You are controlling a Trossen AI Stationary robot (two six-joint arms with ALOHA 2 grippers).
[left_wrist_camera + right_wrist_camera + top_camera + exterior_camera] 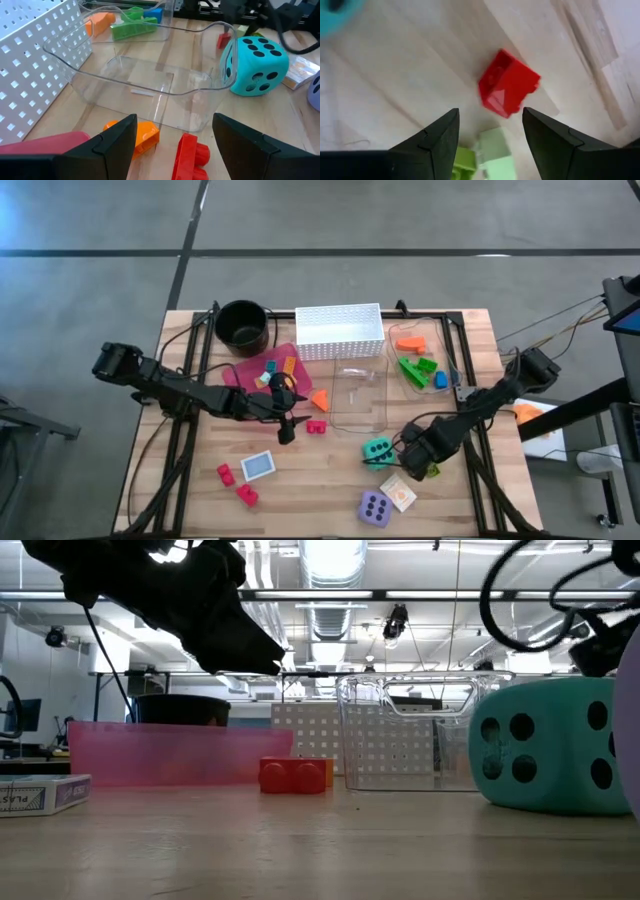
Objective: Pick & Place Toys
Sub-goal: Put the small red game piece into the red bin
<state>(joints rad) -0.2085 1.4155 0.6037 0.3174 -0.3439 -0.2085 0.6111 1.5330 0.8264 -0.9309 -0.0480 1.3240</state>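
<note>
My left gripper [175,120] hangs open, slanting down over a red brick [192,155] that lies on the table between its fingers, beside an orange brick [142,135]. My right gripper [490,112] points down, open, above another red brick [509,82] and a light green brick [490,150] on the wood, next to the teal die [377,450]. A purple die [375,507], a card [400,492], a card box [258,466] and two red bricks [235,483] lie near the front edge. More bricks lie on the pink tray [240,375].
An empty clear bin [360,395] stands mid-table; a second clear bin [445,340] to its right holds green and orange bricks. The white perforated basket [340,330] and black pot [242,325] stand at the far edge. Bare wood lies at the near middle.
</note>
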